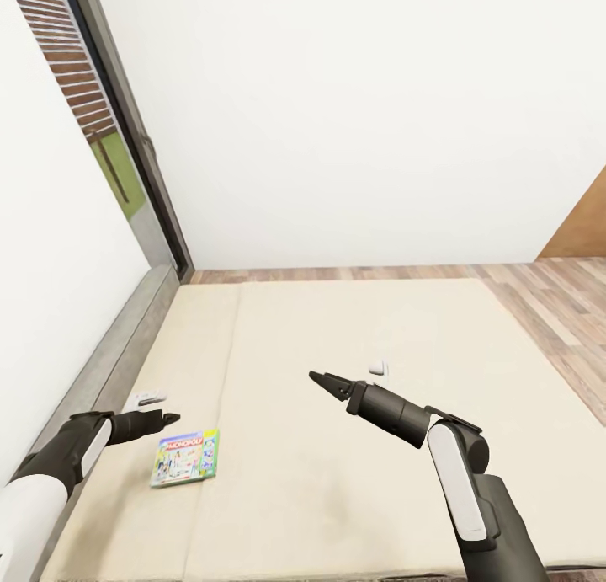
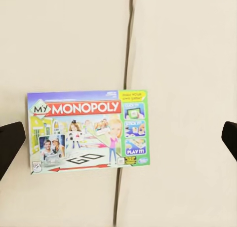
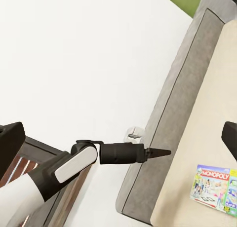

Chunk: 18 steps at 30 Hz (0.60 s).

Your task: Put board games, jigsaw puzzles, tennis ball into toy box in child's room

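A board game (image 1: 185, 457), a white and green Monopoly box with a red logo, lies flat on the bed's cream mattress (image 1: 379, 481) near its left side. Seen close in the left wrist view, the board game (image 2: 89, 131) rests across the seam between the two mattress halves. My left gripper (image 1: 168, 417) hovers just above and to the left of the box, open, with its fingertips (image 2: 10, 143) far apart. My right gripper (image 1: 324, 380) hangs open over the middle of the bed, holding nothing. The right wrist view shows the left gripper (image 3: 158, 152) and the box (image 3: 215, 182).
The grey bed frame (image 1: 109, 355) runs along the white wall at left, under a dark-framed window (image 1: 126, 119). One small white object (image 1: 379, 367) lies on the mattress and another (image 1: 145, 398) by the frame. Wood plank floor (image 1: 555, 304) lies to the right.
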Available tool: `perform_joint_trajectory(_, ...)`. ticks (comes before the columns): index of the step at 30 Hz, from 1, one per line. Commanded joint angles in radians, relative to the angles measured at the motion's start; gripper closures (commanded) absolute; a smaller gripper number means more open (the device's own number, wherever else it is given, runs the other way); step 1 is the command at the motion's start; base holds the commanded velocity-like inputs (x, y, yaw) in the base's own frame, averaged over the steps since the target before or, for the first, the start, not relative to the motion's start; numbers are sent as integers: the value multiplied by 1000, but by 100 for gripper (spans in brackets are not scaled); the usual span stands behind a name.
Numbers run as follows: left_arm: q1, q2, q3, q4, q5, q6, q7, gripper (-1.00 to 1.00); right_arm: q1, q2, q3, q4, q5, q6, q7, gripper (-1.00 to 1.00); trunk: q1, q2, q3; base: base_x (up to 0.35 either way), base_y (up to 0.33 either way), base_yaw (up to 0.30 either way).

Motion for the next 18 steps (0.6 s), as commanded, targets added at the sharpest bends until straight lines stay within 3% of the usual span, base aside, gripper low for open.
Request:
perform_joint_trajectory(1, -1, 0, 3, -1, 6, 9, -2, -100, -1, 1, -2, 0, 0, 6, 4, -100, 0, -2, -3, 0, 0, 0)
perform_joint_trajectory(18, -1, 2, 3, -2, 7, 7, -11, -100, -1, 2, -2, 0, 1, 6, 2, -100, 0, -2, -32, 0, 0, 0)
